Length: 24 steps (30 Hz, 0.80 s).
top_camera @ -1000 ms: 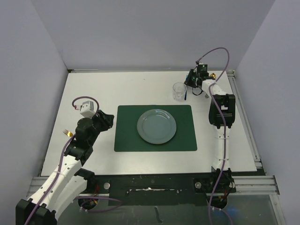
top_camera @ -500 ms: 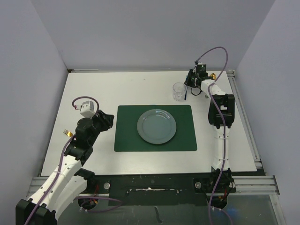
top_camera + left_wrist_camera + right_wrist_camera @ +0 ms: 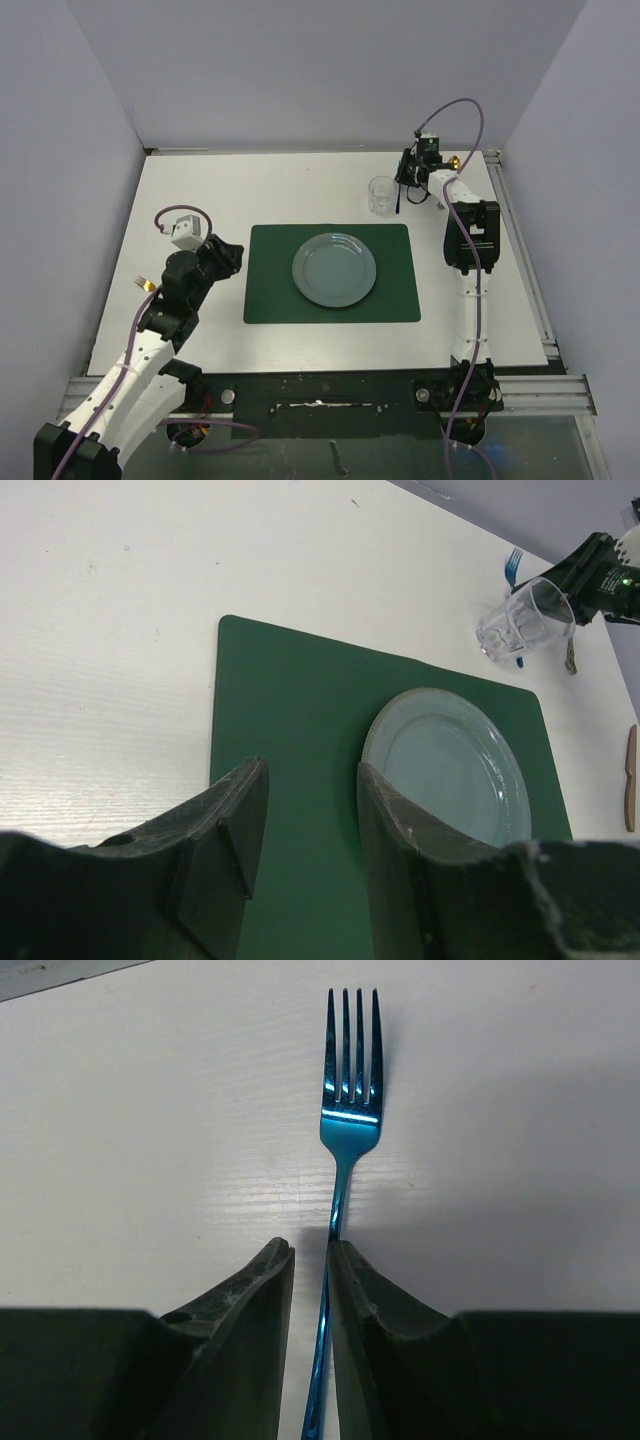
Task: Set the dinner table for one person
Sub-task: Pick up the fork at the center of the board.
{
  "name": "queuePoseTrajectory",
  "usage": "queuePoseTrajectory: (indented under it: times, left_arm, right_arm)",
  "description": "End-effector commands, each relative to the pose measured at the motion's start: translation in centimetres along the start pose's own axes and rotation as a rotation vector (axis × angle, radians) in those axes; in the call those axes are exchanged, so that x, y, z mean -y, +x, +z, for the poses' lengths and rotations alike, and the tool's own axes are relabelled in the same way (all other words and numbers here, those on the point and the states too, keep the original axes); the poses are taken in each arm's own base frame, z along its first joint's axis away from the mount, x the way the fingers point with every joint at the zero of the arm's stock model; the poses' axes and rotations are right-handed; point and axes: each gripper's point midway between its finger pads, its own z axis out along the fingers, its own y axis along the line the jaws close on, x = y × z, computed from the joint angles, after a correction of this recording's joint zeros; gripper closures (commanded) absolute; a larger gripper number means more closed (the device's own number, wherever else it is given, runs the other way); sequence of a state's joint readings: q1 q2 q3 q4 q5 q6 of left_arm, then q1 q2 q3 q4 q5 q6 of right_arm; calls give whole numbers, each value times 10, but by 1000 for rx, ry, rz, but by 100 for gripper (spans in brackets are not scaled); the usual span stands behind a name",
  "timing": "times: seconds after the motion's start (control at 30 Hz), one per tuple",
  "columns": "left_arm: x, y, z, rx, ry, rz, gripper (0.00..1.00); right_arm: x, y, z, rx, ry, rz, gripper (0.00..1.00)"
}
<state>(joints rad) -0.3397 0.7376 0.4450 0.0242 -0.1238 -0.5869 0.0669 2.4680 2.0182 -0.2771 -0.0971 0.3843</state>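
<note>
The right gripper (image 3: 310, 1252) is at the handle of a shiny blue metal fork (image 3: 350, 1125), its jaws nearly together, low over the large white matte dinner table (image 3: 250, 190) beside a clear drinking glass (image 3: 381, 195). The left gripper (image 3: 305, 780) hovers with its jaws spread and empty at the left edge of the dark green rectangular placemat (image 3: 290, 710).

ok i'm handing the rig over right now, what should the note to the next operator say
Left gripper: jaws open, empty, over the left edge of the green placemat.
Right gripper: jaws part open at the handle of the blue fork, at the far right of the dinner table, beside the glass.
Done: plate sits centred on the green placemat.
Left: blue fork not yet laid beside the plate. The glass stands off the mat, past its far right corner; that may do as is.
</note>
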Motion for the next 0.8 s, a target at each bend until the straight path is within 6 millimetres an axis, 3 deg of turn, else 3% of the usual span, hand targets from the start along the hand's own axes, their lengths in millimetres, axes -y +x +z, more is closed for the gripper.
queuePoseTrajectory:
  times: [0.0,0.33,0.77]
  left_arm:
    - [20,-26,1,66,56,-7,62]
    - [19,-20,4,54,60,-17,62]
    - [19,-22,1,62,57,-19,62]
  right_arm:
    - [13,3,1,-13,61,-37,77]
    - [14,-9,-8,15,74,-49,77]
    - [13,6,4,-27,61,-45,80]
